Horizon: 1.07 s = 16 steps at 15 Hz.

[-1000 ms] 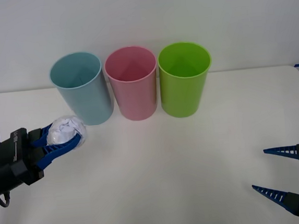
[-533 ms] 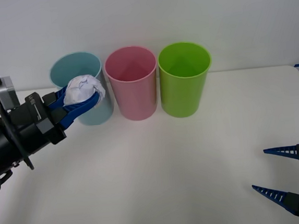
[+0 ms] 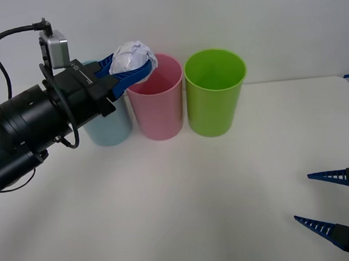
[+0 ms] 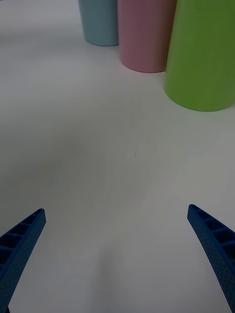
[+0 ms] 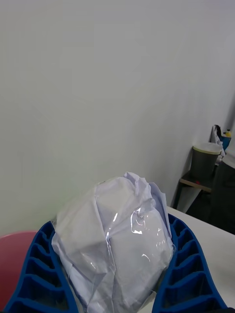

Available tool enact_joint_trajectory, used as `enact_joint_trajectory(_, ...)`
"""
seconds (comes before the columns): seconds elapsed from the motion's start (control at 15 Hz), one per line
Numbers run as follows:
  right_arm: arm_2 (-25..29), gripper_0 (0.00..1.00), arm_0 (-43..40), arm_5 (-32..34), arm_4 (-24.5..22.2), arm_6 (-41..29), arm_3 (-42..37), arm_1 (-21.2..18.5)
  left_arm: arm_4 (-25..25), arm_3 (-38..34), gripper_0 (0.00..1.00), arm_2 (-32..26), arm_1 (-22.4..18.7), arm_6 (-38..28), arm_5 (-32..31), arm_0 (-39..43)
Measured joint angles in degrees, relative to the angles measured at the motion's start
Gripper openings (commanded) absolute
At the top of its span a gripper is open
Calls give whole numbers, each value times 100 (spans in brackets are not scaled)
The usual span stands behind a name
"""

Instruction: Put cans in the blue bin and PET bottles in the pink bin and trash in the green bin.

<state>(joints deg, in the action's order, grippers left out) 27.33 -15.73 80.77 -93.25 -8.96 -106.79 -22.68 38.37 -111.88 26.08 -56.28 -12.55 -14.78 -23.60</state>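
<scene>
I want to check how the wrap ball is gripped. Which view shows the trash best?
The left wrist view: the trash sits close up, squeezed between both blue fingers of the left pincer. The front view shows it smaller, held above the pink bin rim.

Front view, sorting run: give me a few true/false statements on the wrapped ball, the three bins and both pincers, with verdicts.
1. The left pincer holds the trash in the air. True.
2. The trash already lies inside the green bin. False: it is clamped in the pincer, up by the near-left rim of the pink bin.
3. The pink bin stands between the blue bin and the green bin. True.
4. The right pincer is shut on a can. False: it is open and empty, low over the table at the near right.
5. All three bins stand upright. True.
</scene>
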Motion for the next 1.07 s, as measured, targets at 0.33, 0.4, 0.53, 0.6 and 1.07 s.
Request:
enact_joint_trajectory(0.33, 0, 100, 0, 0, 0, 0, 0, 0, -1310, 273, 0, 2055, -691, -194, 1173, -2199)
enact_joint_trajectory(0.4, 0, 100, 0, 0, 0, 0, 0, 0, -1511, 486, 0, 2395, -632, -235, 1247, -2611)
enact_joint_trajectory(0.53, 0, 100, 0, 0, 0, 0, 0, 0, -1885, 883, 0, 3055, -438, -288, 1477, -3420)
enact_joint_trajectory(0.6, 0, 100, 0, 0, 0, 0, 0, 0, -2000, 1030, 0, 3317, -319, -316, 1639, -3702)
enact_joint_trajectory(1.07, 0, 100, 0, 0, 0, 0, 0, 0, -3320, 2024, 0, 5233, 387, -524, 2321, -5598)
